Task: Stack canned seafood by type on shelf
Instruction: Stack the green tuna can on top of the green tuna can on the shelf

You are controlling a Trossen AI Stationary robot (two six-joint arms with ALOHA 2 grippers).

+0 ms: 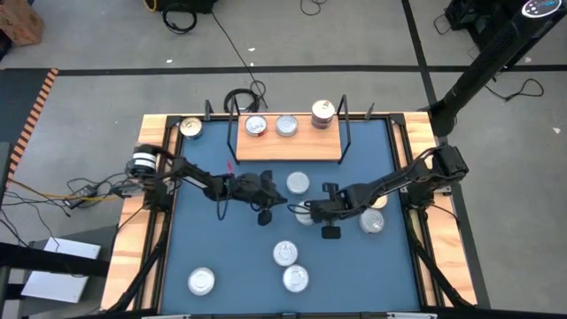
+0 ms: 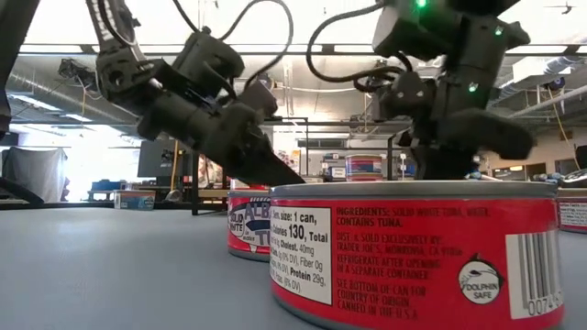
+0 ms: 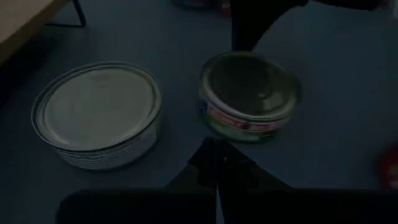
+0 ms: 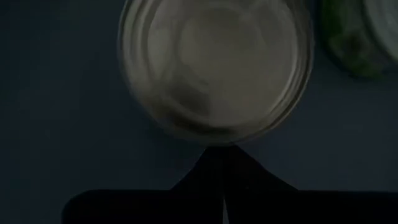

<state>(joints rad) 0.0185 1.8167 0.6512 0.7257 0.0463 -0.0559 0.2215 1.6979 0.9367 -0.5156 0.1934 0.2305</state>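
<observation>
we had three tins on the shelf [image 1: 288, 146], one of them a stack of two at its right end, with the rest of the canned seafood loose on the blue worktop [image 1: 213, 239]. our left pincer [image 1: 263, 206] and right pincer [image 1: 312, 209] hung mid-worktop, fingers pressed together and empty, the right just short of a silver-lidded tin [image 4: 214, 65]. we judged the step a fresh pickup: next the right must stay shut and press that tin from one side, with the left on the other.

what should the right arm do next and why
Probably keep the right tool shut and press it against one side of the silver-lidded can right ahead, with the left on the other. Its fingers look shut, the can still sits on the blue table, and the shelf has bare board for it.
</observation>
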